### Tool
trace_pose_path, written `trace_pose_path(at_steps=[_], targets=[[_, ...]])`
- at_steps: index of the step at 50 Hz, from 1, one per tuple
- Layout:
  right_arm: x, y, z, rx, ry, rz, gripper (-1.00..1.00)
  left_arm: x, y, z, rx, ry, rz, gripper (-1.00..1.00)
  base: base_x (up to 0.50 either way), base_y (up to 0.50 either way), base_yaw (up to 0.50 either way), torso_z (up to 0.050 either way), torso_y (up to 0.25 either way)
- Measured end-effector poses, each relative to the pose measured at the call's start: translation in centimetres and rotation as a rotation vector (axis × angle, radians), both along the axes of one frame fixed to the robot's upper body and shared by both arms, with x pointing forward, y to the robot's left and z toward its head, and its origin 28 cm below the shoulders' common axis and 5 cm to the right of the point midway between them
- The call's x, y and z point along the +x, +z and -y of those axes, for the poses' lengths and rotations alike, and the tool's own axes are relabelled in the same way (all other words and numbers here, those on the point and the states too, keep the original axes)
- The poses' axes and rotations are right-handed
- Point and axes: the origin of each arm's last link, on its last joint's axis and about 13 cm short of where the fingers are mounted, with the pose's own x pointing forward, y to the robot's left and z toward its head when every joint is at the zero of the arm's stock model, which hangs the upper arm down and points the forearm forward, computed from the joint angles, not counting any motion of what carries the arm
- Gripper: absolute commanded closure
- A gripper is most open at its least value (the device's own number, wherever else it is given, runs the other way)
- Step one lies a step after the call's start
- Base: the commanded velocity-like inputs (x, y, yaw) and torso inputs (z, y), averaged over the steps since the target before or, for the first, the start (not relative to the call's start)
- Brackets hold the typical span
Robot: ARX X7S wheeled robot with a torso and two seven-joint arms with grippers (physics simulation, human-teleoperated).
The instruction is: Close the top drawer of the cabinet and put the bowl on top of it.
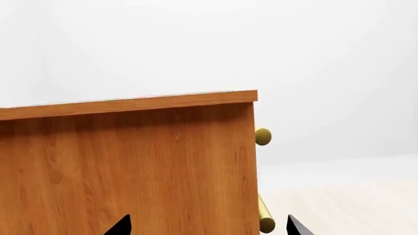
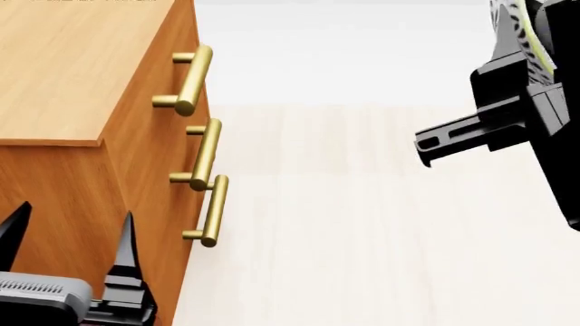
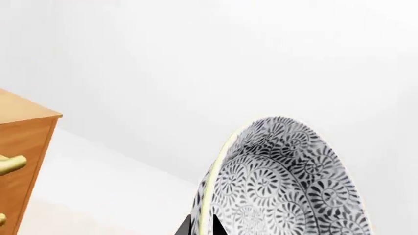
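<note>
Three brass handles line up down the front of the cabinet [image 2: 64, 88] at the left of the head view, and the top drawer [image 2: 186, 68] looks pushed in flat with the two under it, so I think that part is done. The bowl [image 3: 281, 181] is up in the air at the upper right of the head view, well apart from the cabinet, tipped on its side, with the right gripper [image 3: 202, 226] pinching its rim. The next job looks like carrying it across and setting it on the flat lid. It should go slowly, turn the bowl level first, come down over the middle of the lid, and let go only when it rests there. The left gripper [image 2: 70, 234] sits low at the lower left, spread wide and holding nothing, close to the cabinet's side, so it should stay out of the way.
</note>
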Motion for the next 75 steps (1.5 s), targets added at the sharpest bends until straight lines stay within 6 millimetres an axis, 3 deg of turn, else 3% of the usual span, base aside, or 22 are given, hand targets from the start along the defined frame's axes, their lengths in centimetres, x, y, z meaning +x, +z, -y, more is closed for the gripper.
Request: trace_pose_path(at_steps=[23, 42, 53, 75], targets=[[2.0, 9.8, -6.0, 0.030, 0.157, 0.165, 1.00, -0.2, 0.2, -0.3, -0.026, -0.001, 0.000, -1.00, 0.00, 0.00, 0.00, 0.009, 0.198], [4.1, 15.4, -11.3, 0.064, 0.269, 0.203, 1.00, -0.4, 0.5, -0.6, -0.054, -0.023, 0.015, -1.00, 0.00, 0.00, 0.00, 0.008, 0.132], [4.5, 17.2, -14.4, 0.075, 0.350, 0.208, 1.00, -0.5, 1.1, -0.7, -0.068, -0.030, 0.019, -1.00, 0.00, 0.00, 0.00, 0.013, 0.248], [3.9, 15.4, -21.1, 0.056, 0.548, 0.160, 1.00, -0.9, 1.3, -0.9, -0.074, -0.029, 0.019, -1.00, 0.00, 0.00, 0.00, 0.014, 0.248]])
